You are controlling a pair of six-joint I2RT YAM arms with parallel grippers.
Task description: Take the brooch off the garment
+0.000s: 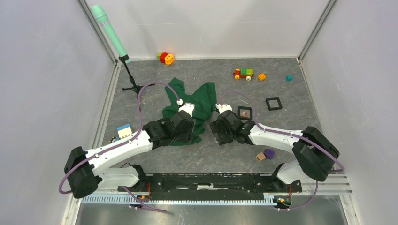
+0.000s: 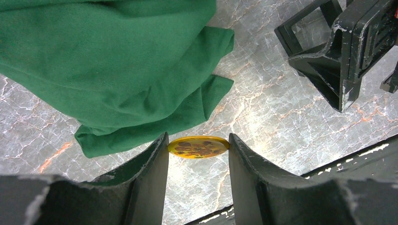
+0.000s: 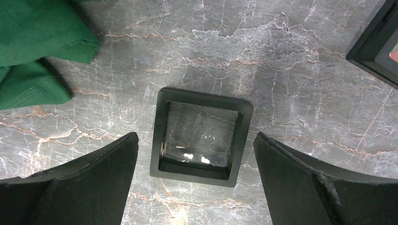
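Left to right: the left gripper has its jaws about half closed on the brooch, which we take to be the amber oval disc pinched edge to edge between them. It is held over the marble surface, just beside the hem of the green garment and apparently free of it. We judge removal essentially done; only setting the brooch down is left. Its long axis runs straight across from jaw to jaw, with its patterned face tilted toward the wrist camera. At right, the right gripper hangs with jaws fully apart and empty over a black square frame.
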